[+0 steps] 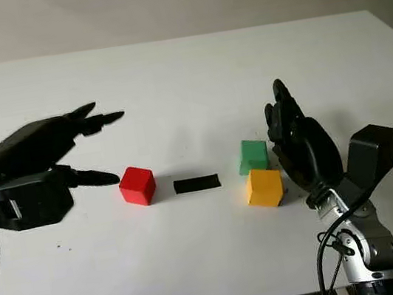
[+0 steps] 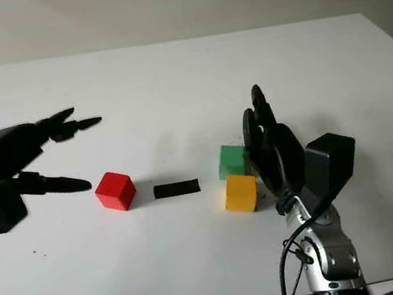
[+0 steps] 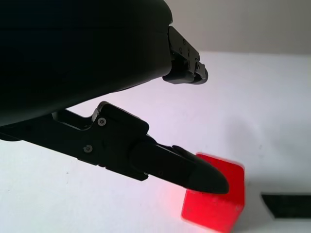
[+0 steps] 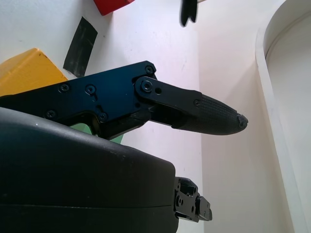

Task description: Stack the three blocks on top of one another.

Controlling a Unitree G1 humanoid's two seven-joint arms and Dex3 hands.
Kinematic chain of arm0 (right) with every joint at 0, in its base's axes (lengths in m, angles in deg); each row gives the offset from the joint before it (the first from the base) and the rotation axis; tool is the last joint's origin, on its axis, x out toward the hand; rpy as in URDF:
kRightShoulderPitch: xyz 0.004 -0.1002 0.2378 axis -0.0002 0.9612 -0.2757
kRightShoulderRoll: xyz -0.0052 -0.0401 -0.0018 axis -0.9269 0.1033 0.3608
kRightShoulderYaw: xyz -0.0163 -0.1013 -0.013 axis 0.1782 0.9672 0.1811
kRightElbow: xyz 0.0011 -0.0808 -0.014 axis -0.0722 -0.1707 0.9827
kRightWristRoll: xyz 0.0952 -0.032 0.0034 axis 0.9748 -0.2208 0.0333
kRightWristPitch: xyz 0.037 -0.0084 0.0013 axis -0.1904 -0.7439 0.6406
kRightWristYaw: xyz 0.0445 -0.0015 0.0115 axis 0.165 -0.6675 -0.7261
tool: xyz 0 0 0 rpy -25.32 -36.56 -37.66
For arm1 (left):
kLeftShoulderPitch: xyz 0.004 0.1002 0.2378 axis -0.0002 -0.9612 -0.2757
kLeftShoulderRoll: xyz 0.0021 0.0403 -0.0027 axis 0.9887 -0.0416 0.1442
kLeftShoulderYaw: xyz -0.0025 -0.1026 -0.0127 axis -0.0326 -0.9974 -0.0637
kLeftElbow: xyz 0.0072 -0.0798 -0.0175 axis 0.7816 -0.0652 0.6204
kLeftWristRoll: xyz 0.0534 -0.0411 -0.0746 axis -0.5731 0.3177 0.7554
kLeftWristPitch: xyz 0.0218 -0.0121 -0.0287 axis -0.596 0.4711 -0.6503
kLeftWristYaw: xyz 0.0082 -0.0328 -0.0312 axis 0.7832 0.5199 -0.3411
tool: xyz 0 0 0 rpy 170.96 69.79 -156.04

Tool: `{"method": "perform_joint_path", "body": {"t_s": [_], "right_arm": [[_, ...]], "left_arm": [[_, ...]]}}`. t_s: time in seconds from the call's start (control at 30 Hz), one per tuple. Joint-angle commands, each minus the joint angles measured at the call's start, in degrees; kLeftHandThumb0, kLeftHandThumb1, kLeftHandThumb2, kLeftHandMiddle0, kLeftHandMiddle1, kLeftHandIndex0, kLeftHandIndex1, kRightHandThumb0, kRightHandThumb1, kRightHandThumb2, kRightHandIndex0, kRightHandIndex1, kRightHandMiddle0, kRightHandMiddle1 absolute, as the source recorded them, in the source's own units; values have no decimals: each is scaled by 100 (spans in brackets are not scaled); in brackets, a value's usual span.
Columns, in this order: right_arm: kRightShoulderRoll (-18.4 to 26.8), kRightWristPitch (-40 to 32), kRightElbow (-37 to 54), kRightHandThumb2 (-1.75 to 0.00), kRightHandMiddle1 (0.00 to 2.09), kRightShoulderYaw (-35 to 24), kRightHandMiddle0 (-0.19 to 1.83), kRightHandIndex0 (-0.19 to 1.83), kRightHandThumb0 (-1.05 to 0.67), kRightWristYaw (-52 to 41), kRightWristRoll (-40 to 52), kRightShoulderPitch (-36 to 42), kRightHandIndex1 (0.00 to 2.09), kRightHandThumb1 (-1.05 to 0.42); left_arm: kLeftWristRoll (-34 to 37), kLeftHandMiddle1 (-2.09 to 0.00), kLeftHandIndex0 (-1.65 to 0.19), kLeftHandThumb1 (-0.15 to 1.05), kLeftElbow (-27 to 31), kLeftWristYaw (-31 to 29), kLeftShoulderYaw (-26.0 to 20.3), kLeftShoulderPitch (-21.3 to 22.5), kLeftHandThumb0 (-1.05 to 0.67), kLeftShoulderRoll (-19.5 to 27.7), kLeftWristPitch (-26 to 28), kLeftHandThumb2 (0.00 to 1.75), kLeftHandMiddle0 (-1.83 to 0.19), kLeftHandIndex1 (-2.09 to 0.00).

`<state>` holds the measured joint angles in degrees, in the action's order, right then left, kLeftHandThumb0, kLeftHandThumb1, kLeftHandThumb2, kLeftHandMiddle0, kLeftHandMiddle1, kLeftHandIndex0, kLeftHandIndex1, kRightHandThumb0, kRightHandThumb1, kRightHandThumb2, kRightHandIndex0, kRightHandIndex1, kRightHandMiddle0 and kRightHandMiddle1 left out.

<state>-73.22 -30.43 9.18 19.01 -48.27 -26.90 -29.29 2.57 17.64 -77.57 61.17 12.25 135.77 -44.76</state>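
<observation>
Soft even daylight, faint shadows

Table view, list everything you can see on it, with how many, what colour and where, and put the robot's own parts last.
red block: one, red, left of centre, by the left hand's fingertips
black strip: one, black, flat on the table between the red block and the yellow block
green block: one, green, right of centre, just behind the yellow block
yellow block: one, yellow, in front of the green block
table: one, white
left hand: one, black, open, left of the red block
right hand: one, black, open, right of the green and yellow blocks
</observation>
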Motion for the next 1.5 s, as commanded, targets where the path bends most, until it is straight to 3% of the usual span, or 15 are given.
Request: {"method": "perform_joint_path", "body": {"t_s": [0.0,0.3,0.63,0.83,0.87,0.97,1.07,1.2,1.47], "right_arm": [[39,71,72,-69,1,-51,-19,-19,-73,-14,32,-62,0,-105],[46,53,114,-68,1,-52,-19,-19,-74,-32,38,-15,0,-105],[81,45,151,-69,1,-28,-19,-19,-74,-63,22,28,0,-105],[68,40,134,-68,2,-23,-19,-19,-75,-47,10,14,0,-105],[73,38,133,-68,3,-25,-19,-19,-75,-53,13,15,0,-105],[78,56,118,-68,2,-32,-19,-19,-74,-77,25,9,0,-105],[73,29,129,-68,2,-31,-19,-19,-74,-64,15,-4,0,-105],[76,46,121,-69,2,-32,-19,-19,-74,-63,2,-8,0,-105],[77,86,123,-68,4,-60,-19,-19,-72,-40,-3,-15,0,-105]], "left_arm": [[-154,-5,-24,96,-12,0,139,200,-74,55,-77,5,3,-6],[-537,-4,-22,92,193,111,402,59,-69,-166,81,4,5,-5],[-833,-6,-34,90,162,155,584,-14,-63,-171,-149,5,2,-10],[-1151,-8,-44,90,139,553,653,-125,-59,-192,-455,5,-3,-15],[-1181,-7,-43,89,120,628,655,-137,-58,-191,-518,5,-6,-27],[-1346,-6,-18,89,50,867,681,-151,-55,-150,-747,5,-11,-93],[-1298,-6,-15,91,-40,930,669,-139,-55,-180,-875,6,-14,-120],[-1233,-8,-18,93,-181,1075,657,-110,-55,-237,-1054,6,-19,-140],[-1380,-10,-21,102,-533,1568,684,-23,-46,-162,-1686,7,-24,-154]]}}
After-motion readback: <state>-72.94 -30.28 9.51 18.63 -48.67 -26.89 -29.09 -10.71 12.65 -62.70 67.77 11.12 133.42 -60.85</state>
